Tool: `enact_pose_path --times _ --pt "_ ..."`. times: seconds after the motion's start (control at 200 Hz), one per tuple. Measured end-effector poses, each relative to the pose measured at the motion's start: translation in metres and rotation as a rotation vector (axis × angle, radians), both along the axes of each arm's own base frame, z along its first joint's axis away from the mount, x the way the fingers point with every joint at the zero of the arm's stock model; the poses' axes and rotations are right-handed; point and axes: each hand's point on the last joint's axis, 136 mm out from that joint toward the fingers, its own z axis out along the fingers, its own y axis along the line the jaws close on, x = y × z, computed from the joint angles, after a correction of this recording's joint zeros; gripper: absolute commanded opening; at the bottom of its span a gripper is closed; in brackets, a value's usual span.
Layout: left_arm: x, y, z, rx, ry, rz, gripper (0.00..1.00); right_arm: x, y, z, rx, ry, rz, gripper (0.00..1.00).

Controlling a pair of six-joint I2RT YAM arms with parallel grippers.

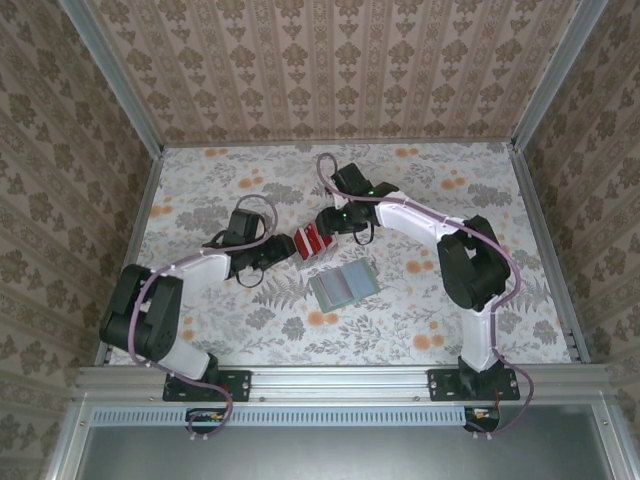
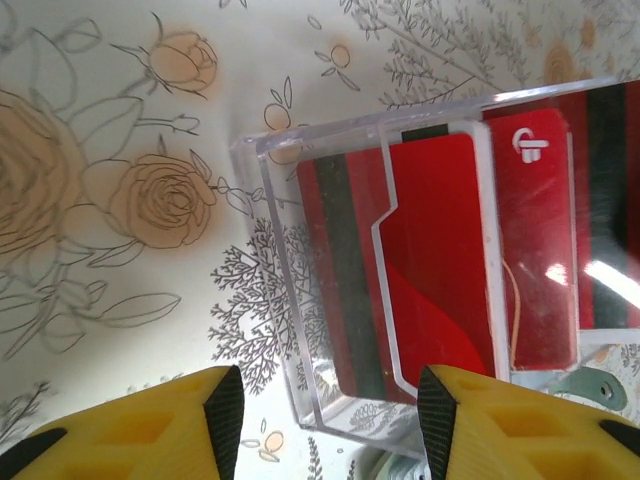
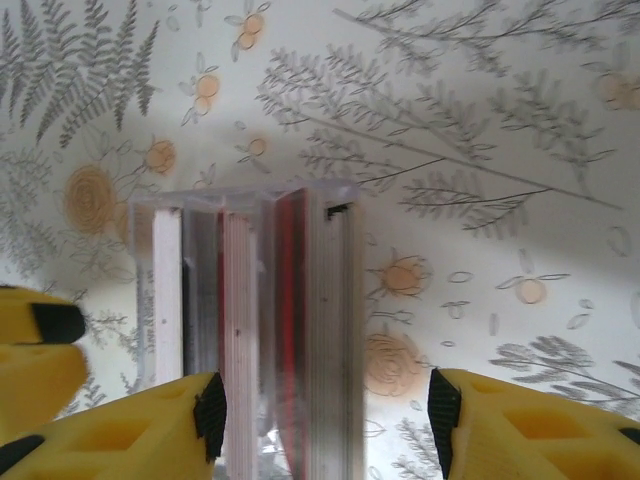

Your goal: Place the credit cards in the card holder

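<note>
My left gripper and right gripper, both released, bracket the clear box, likely to reach its credit cards; the card holder waits at five o'clock.

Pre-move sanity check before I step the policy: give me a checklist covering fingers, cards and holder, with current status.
1. Left fingers apart, holding nothing: ok.
2. Right fingers apart, holding nothing: ok.
3. Card gripped: not ok; the credit cards sit in the clear stand.
4. Card holder flat on the table, near the stand, uncovered: ok.
5. Holder sleeves exposed: cannot tell.
</note>
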Motion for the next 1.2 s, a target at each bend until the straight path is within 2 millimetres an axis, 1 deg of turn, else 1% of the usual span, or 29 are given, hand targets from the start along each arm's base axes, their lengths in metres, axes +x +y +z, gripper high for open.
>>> enact_pose_path --times 0.115,0.285,0.45,0.555,0.745,0.985,1.2 --pt "0.001 -0.005 -0.008 -0.010 0.023 -0.016 0.52 -0.007 0.013 -0.002 0.027 0.025 0.035 0.56" --pt "0.001 -0.007 -0.008 -0.021 0.020 -0.027 0.52 -0.013 0.028 0.003 0.062 0.037 0.071 0.56" --pt "0.003 -0.011 -0.009 -0.028 0.012 -0.033 0.51 -0.019 0.038 0.007 0.081 0.038 0.097 0.56" --pt "0.002 -0.015 -0.016 -0.028 0.021 -0.044 0.51 -0.020 0.039 0.007 0.081 0.040 0.101 0.57" --pt "0.005 -0.021 -0.014 -0.038 0.008 -0.058 0.51 -0.014 0.036 0.004 0.044 0.042 0.088 0.58" --pt "0.002 -0.024 -0.014 -0.038 0.009 -0.069 0.51 -0.013 0.032 -0.006 -0.003 0.054 0.087 0.57" --pt "0.002 -0.024 -0.014 -0.038 0.009 -0.069 0.51 -0.013 0.033 -0.005 -0.006 0.053 0.090 0.55"
